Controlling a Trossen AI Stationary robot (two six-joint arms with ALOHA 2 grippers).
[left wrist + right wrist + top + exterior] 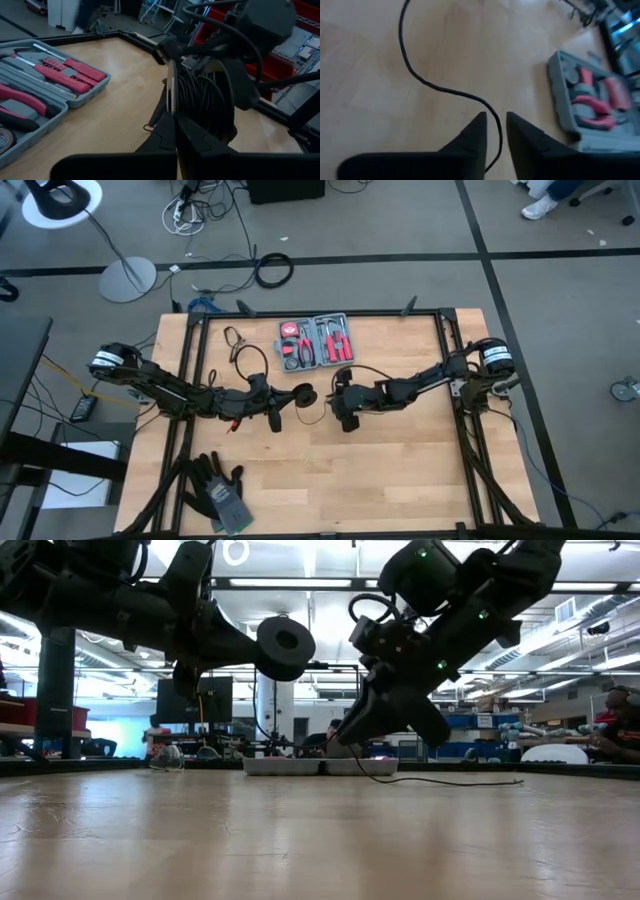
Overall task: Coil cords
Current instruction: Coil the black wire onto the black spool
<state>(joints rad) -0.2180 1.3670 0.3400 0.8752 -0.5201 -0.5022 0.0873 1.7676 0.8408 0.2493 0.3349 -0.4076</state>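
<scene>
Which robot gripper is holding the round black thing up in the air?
The left gripper. It holds the round black disc above the table; the right gripper only straddles the thin black wire.

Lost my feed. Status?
Left gripper shut on round black cord spool, held above table. Right gripper open, thin black wire between fingers. Nothing obstructing.

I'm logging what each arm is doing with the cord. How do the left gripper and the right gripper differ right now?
The left gripper is shut on the black disc, lifted off the table; the right gripper is slightly open, the thin cord running loose between its fingers. The left one sits level; the right one angles down. Both hover mid-table, near the tool kit.
</scene>
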